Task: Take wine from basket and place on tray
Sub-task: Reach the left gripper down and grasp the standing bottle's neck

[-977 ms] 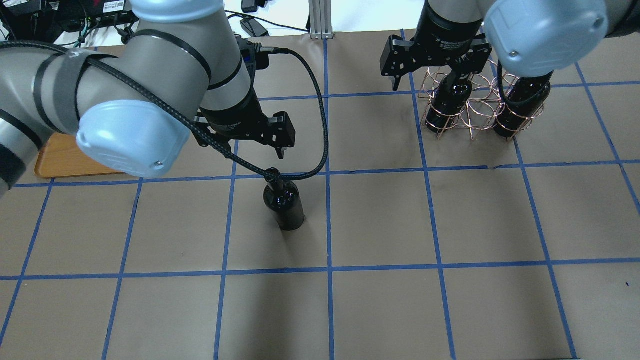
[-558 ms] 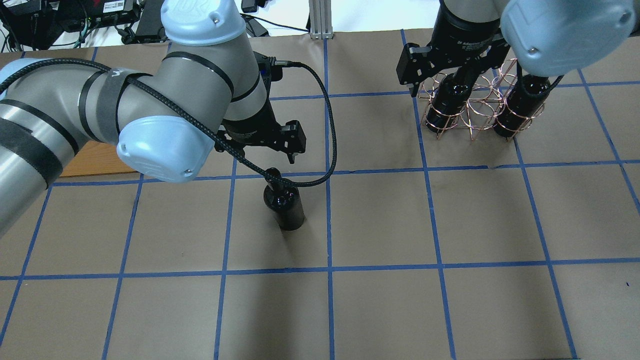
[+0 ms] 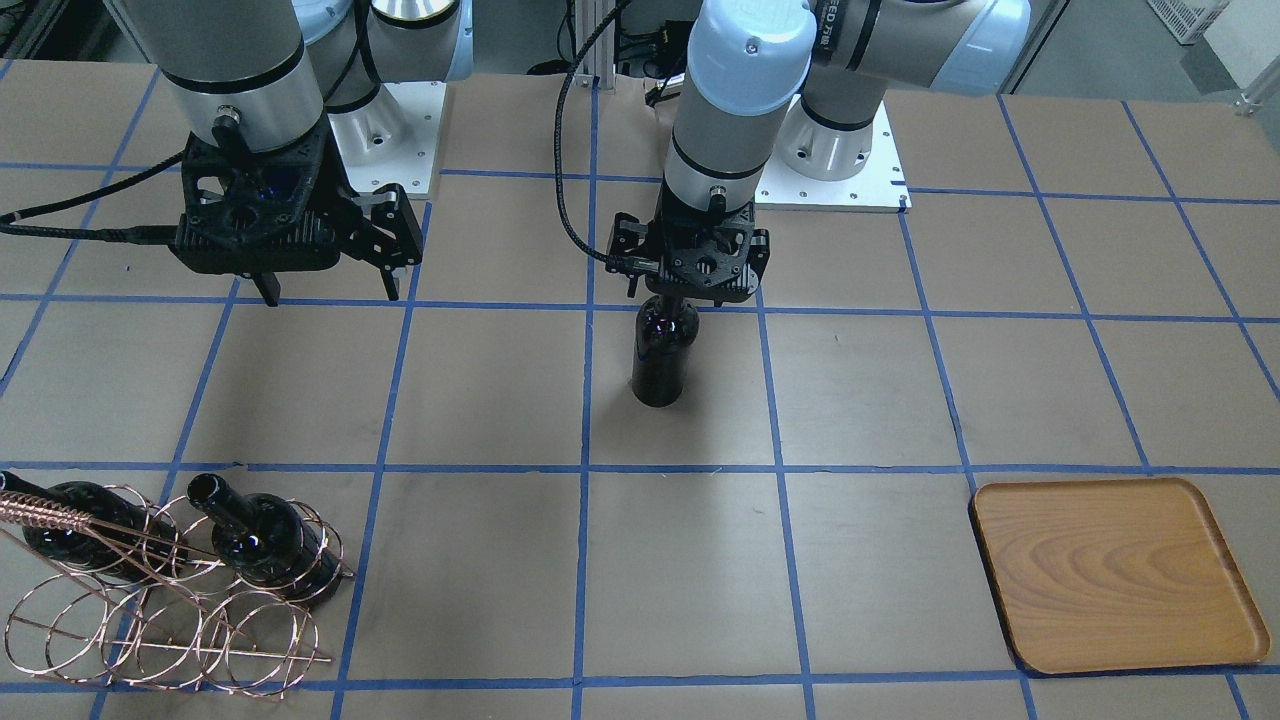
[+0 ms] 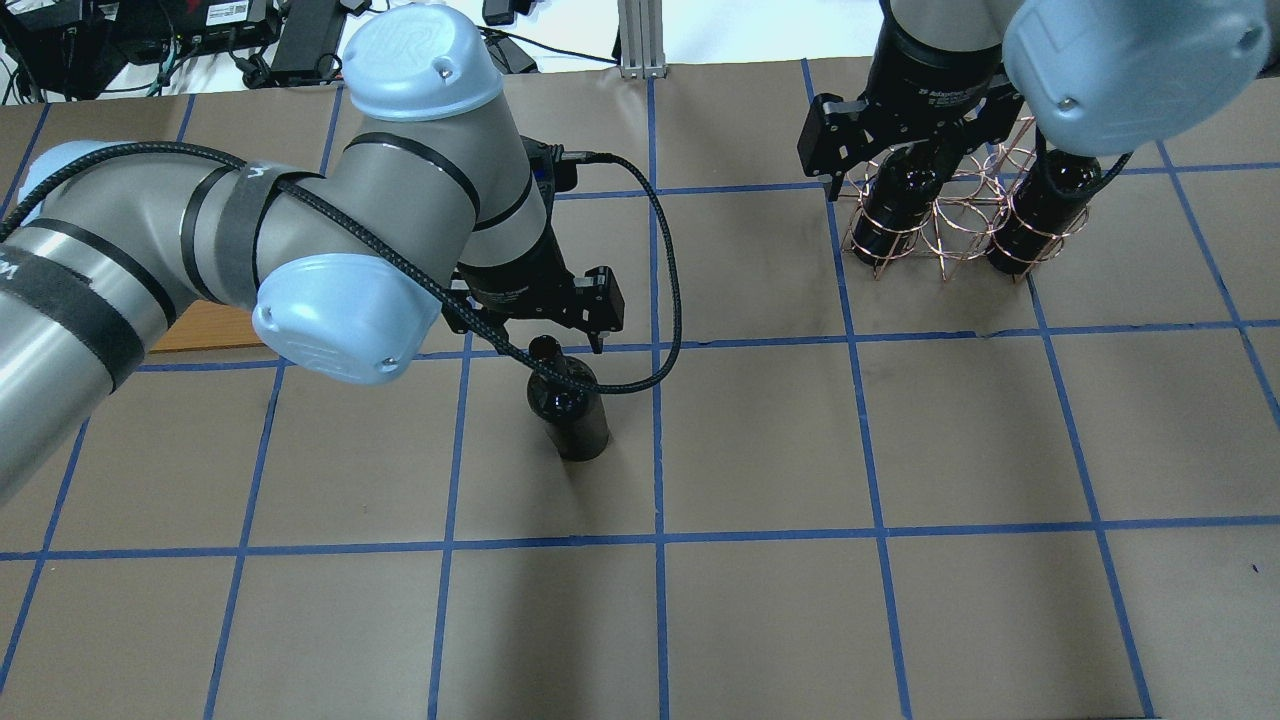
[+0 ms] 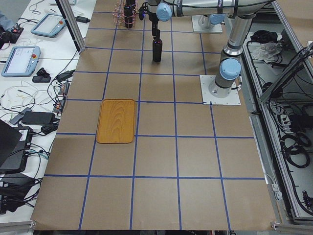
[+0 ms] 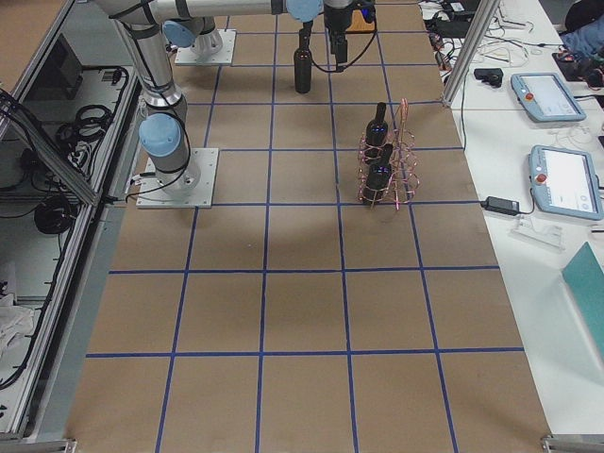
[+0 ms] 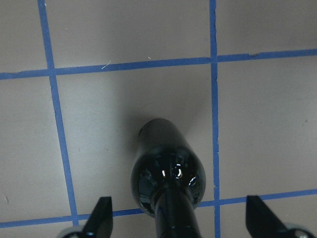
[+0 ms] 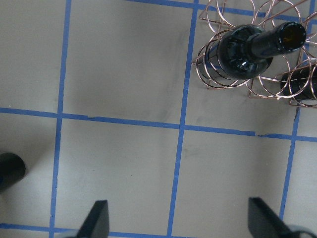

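For the pick-up step, the left gripper (image 7: 179, 212) has its fingers spread on both sides of the standing wine bottle (image 7: 167, 173) neck, so next it should clench, then carry to the tray (image 3: 1115, 575).

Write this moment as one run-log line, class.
left gripper: open around standing wine neck | right gripper: open, holding nothing | basket: two bottles | tray: no wine

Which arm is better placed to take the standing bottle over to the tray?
Left. The left hand, open, sits over the bottle with fingers either side of the neck, and the tray lies on that side. The right hand hangs open nearer the basket.
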`<state>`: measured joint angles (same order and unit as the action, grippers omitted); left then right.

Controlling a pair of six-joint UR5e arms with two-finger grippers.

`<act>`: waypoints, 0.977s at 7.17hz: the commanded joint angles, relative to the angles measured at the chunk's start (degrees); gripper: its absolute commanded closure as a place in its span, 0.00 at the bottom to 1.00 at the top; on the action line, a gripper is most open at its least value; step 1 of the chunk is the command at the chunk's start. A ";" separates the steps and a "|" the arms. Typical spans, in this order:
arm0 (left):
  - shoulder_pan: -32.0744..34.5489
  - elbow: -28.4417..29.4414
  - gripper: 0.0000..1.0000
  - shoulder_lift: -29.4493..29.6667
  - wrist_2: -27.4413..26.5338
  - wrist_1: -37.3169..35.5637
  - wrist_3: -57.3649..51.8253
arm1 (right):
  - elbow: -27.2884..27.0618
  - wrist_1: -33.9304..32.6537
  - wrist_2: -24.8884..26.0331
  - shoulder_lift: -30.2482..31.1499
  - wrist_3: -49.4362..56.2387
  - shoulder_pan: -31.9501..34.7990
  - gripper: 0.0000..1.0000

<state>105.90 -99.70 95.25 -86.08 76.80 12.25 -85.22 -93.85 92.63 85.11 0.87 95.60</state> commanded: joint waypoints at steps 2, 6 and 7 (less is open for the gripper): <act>0.01 -0.15 0.29 0.38 0.21 0.19 0.32 | 0.05 2.53 -0.08 0.06 -0.51 -0.24 0.00; 0.01 -0.15 0.85 -0.76 0.30 3.70 0.32 | 0.05 2.71 -0.43 0.23 -1.04 -0.33 0.00; 0.01 -0.15 0.88 -0.76 0.30 3.70 0.32 | -0.04 2.62 -0.52 0.32 -1.13 -0.33 0.00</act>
<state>105.91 -99.85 94.57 -85.79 80.13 12.60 -85.18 -91.16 92.18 85.33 -0.15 95.28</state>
